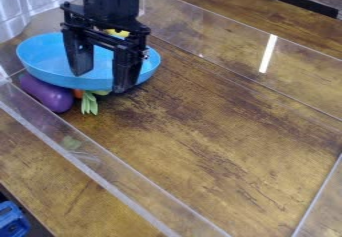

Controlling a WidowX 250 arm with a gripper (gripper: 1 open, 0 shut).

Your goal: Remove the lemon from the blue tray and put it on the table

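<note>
We see only slivers of the yellow lemon (123, 33) behind the pincer (104, 75), by the far rim of the blue tray (50, 56), towards the worktop's (221, 131) left edge. Too much is hidden for us to tell its long axis, or whether it lies inside. The pincer points down, open, its fingers spread over the tray. Beside the near rim we have the purple eggplant (48, 94) and the carrot's green top (90, 103).

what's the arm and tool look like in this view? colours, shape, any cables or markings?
Arm: black, coming in from the top edge. Tool: black, blocky, two chunky squared fingers on a wide crossbar. Small detail on the crossbar is too blurred to read; no clear markings, but a black cable loops off the arm near the top edge.
</note>
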